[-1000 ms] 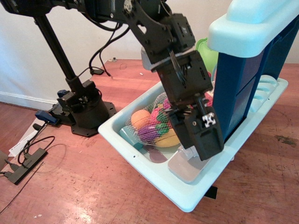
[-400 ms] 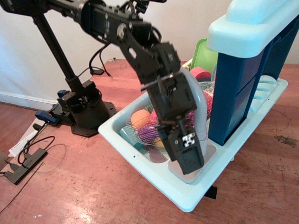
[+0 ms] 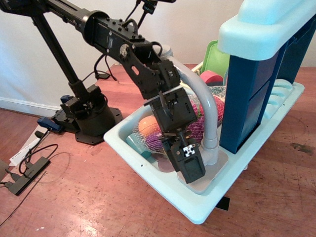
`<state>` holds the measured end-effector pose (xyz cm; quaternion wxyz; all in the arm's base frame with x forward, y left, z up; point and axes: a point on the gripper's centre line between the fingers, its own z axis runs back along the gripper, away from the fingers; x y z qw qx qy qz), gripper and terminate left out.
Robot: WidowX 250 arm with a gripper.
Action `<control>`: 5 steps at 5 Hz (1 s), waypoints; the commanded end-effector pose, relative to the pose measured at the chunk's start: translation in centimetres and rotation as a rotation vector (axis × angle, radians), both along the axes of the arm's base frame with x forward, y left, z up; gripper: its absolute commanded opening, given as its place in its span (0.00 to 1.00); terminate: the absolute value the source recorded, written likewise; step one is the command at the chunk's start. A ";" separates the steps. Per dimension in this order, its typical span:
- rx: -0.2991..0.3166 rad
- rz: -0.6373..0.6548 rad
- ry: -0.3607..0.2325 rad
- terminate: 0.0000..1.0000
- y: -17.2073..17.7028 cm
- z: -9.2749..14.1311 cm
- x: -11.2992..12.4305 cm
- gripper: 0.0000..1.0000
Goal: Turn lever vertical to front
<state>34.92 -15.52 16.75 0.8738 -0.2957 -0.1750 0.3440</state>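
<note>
A reddish-brown wooden floor point(image 3: 89, 192) fills the lower part of the frame, with a white wall point(image 3: 29, 64) behind it in the upper left. A black stand base point(image 3: 89, 116) sits on the floor at the left, and a black cable box point(image 3: 24, 173) lies near the lower left corner.

Across the centre and right stands a pale blue toy sink point(image 3: 148, 160), its basin holding a net bag of coloured play food point(image 3: 158, 131). A dark blue cabinet with a pale blue top point(image 3: 261, 64) rises in the upper right, and a green board point(image 3: 217, 57) leans behind the basin.

At the sink's front rim a flat grey base plate point(image 3: 217, 170) carries the toy faucet, whose tall curved spout point(image 3: 202, 94) arches up and over toward the upper left. The lever point(image 3: 213, 145) shows only as a small light-grey part at the collar, right of centre; its direction cannot be told.

The black robot arm point(image 3: 123, 47) reaches down from the upper left. Its gripper point(image 3: 190, 170) hangs over the base plate just left of the faucet collar, a white-and-black marker on its casing. The fingers are hidden behind that casing, so I cannot tell whether they are spread or pressed together, nor whether they touch the lever.
</note>
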 end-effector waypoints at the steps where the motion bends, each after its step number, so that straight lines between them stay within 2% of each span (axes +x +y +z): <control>1: 0.011 0.063 -0.068 0.00 0.9 -0.1 0.5 1.00; 2: 0.006 0.130 -0.136 0.00 1.4 -2.2 0.7 1.00; 3: 0.002 0.139 -0.128 0.00 2.1 -3.0 0.2 1.00; 4: 0.013 0.168 -0.118 0.00 3.3 -2.3 -2.0 1.00; 5: 0.048 0.200 -0.098 0.00 4.9 -0.3 -5.3 1.00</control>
